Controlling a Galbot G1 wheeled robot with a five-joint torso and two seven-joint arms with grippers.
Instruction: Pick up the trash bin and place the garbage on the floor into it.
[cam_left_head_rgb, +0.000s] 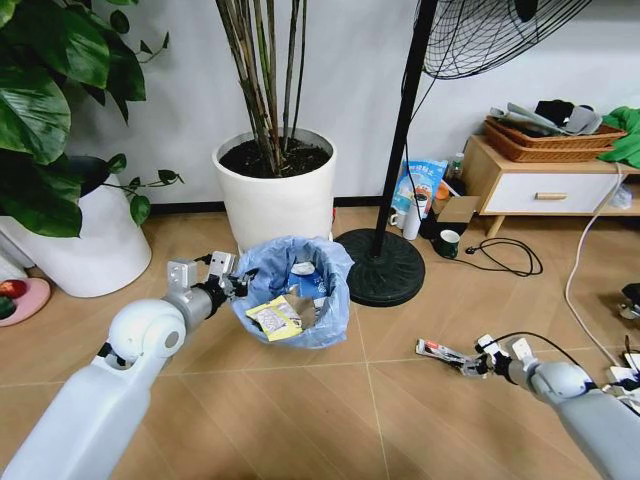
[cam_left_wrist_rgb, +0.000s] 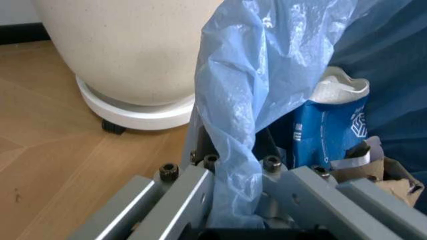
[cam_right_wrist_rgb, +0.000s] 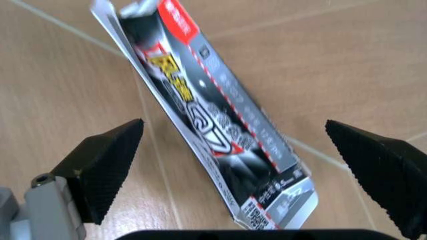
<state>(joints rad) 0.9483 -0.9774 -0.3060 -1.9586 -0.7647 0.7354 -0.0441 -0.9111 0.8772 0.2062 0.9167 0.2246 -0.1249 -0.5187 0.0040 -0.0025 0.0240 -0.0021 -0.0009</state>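
Observation:
The trash bin (cam_left_head_rgb: 293, 290), lined with a crinkly light-blue bag, stands in front of the plant pot and leans toward me. My left gripper (cam_left_head_rgb: 235, 283) is shut on its near-left rim; in the left wrist view the left gripper (cam_left_wrist_rgb: 240, 200) pinches the blue bag (cam_left_wrist_rgb: 247, 100). Inside lie a blue-white carton (cam_left_wrist_rgb: 330, 130), a yellow wrapper (cam_left_head_rgb: 272, 318) and brown paper. A long thin wrapper (cam_left_head_rgb: 440, 351), garbage, lies on the floor at the right. My right gripper (cam_left_head_rgb: 462, 362) is open over its right end. The right wrist view shows this wrapper (cam_right_wrist_rgb: 220, 115) between the spread fingers (cam_right_wrist_rgb: 107, 170), untouched.
A large white plant pot (cam_left_head_rgb: 275, 190) stands right behind the bin, another white pot (cam_left_head_rgb: 90, 240) at the left. A fan's black base (cam_left_head_rgb: 380, 265) sits beside the bin. Cups (cam_left_head_rgb: 448, 243), cables (cam_left_head_rgb: 510, 255) and a low cabinet (cam_left_head_rgb: 540, 180) are at the back right.

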